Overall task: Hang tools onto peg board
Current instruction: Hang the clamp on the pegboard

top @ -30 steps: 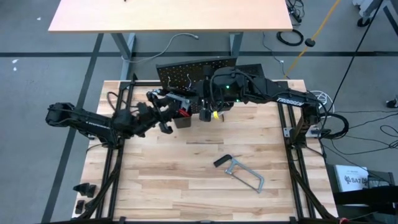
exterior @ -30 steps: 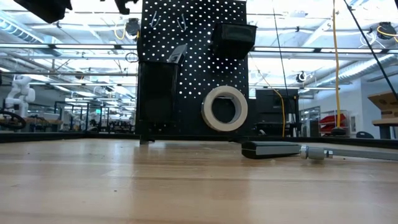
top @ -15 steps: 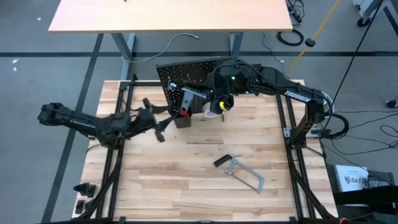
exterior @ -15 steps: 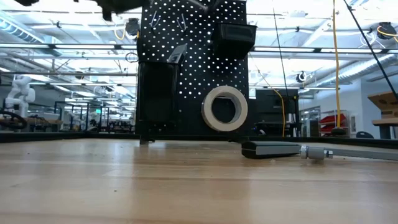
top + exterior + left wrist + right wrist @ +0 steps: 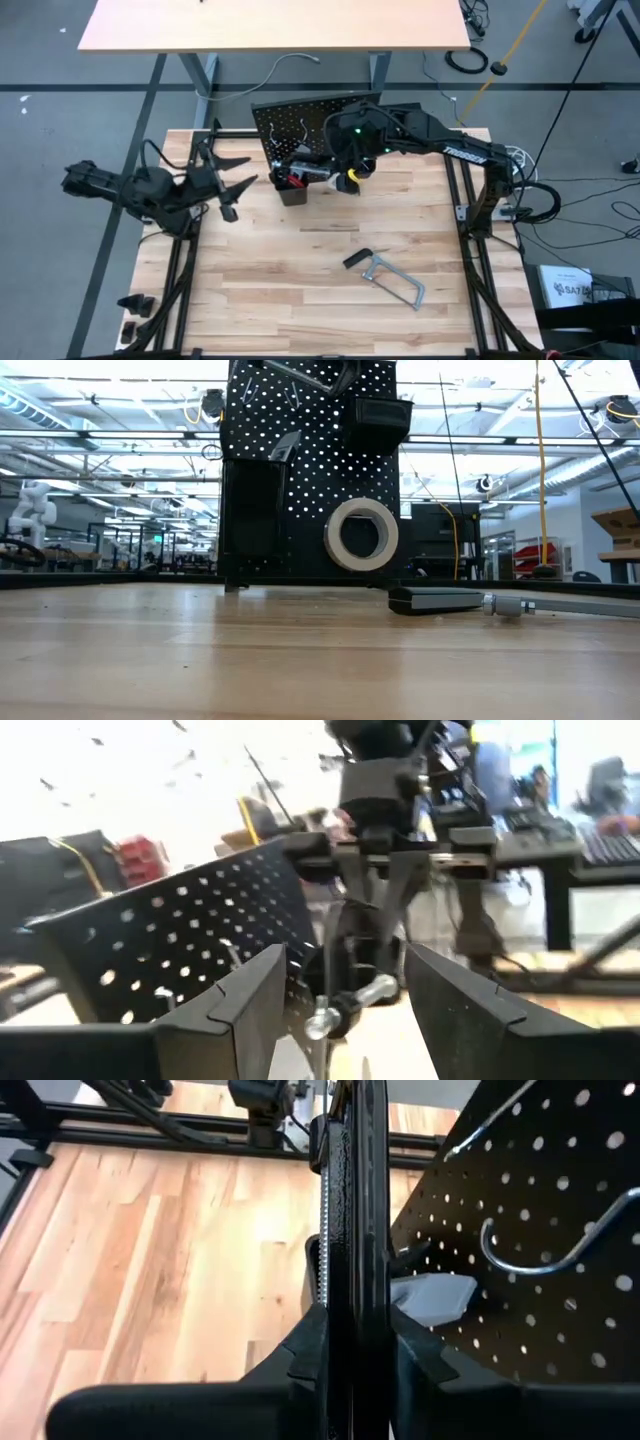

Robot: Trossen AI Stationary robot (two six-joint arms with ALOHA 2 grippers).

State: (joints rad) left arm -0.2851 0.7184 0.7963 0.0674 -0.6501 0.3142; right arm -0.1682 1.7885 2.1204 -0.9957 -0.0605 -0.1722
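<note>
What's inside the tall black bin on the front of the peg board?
A grey tool tip sticks out of the tall bin; from above, a red handle shows too. The bin's walls hide everything lower down.

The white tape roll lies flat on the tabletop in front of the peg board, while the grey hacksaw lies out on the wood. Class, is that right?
Not quite. The low view shows the white tape roll hanging upright on the peg board, off the tabletop. The grey hacksaw does lie on the wood.

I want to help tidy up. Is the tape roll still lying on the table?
No, the tape roll hangs on the peg board, above the table.
</note>
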